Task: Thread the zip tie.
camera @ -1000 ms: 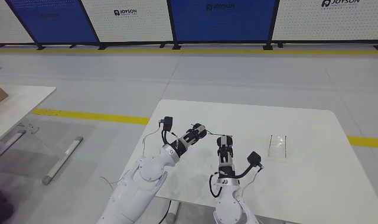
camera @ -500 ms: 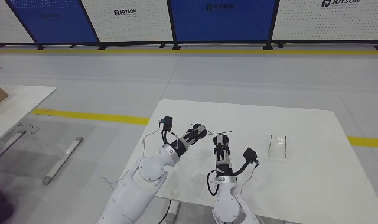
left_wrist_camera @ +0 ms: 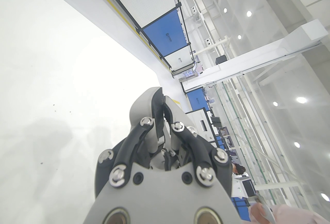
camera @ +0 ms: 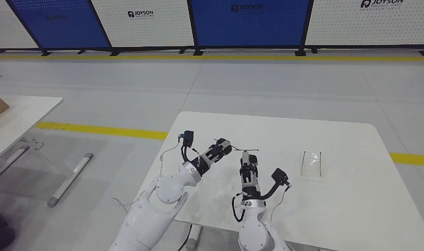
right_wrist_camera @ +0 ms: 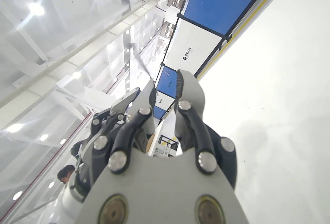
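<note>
Table (camera: 344,198) smooth matt white; zip tie (camera: 252,149) thin black plastic.

White arms (camera: 165,197); grey wrist plates (right_wrist_camera: 165,183); black linkage bars (left_wrist_camera: 134,138) (silver screws (left_wrist_camera: 146,121)).

The left arm (camera: 192,168) comes in over the near left edge of the table (camera: 331,138), its forearm slanting toward the table's middle. The left gripper (camera: 224,146) is held above the tabletop, its fingers pressed together on the zip tie (camera: 252,149). The right arm (camera: 250,185) rises from the table's near edge, with the forearm pointing toward the far edge. The right gripper (camera: 246,157) sits just beside the left one, its jaws parted with a clear gap.
</note>
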Controlling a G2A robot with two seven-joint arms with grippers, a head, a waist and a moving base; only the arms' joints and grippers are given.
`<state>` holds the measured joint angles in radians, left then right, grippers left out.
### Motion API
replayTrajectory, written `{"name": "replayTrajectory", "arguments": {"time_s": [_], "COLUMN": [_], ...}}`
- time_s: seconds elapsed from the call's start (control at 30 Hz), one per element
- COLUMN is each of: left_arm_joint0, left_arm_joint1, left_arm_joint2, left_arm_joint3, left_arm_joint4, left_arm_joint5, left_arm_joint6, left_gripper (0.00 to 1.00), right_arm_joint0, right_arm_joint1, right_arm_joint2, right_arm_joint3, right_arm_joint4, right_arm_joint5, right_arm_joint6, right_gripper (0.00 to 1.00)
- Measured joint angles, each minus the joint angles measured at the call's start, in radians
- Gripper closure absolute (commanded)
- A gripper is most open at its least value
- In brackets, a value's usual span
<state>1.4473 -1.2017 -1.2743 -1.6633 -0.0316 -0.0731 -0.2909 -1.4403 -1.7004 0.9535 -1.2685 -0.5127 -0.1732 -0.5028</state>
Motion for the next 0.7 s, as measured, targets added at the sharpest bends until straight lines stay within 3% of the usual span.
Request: {"name": "replayTrajectory", "arguments": {"time_s": [0.1, 0.43, 0.57, 0.7], "left_arm_joint0": [0.0, 0.0, 0.0, 0.0], "left_arm_joint1": [0.0, 0.0, 0.0, 0.0], "left_arm_joint2": [0.0, 0.0, 0.0, 0.0], "left_arm_joint3": [0.0, 0.0, 0.0, 0.0], "left_arm_joint4": [0.0, 0.0, 0.0, 0.0], "left_arm_joint5": [0.0, 0.0, 0.0, 0.0], "left_arm_joint6": [0.0, 0.0, 0.0, 0.0], "left_gripper": [1.0, 1.0, 1.0, 1.0], "right_arm_joint0": [-0.002, -0.009, -0.007, -0.004], "right_arm_joint1": [0.002, 0.005, 0.004, 0.003], "right_arm_joint2": [-0.005, -0.005, -0.004, -0.002], "right_arm_joint3": [-0.006, -0.039, -0.043, -0.042], "right_arm_joint4": [-0.014, -0.031, -0.031, -0.028], "right_arm_joint5": [-0.001, 0.005, 0.011, 0.014], "right_arm_joint6": [-0.018, -0.061, -0.062, -0.062], "right_gripper": [0.69, 0.87, 1.0, 1.0]}}
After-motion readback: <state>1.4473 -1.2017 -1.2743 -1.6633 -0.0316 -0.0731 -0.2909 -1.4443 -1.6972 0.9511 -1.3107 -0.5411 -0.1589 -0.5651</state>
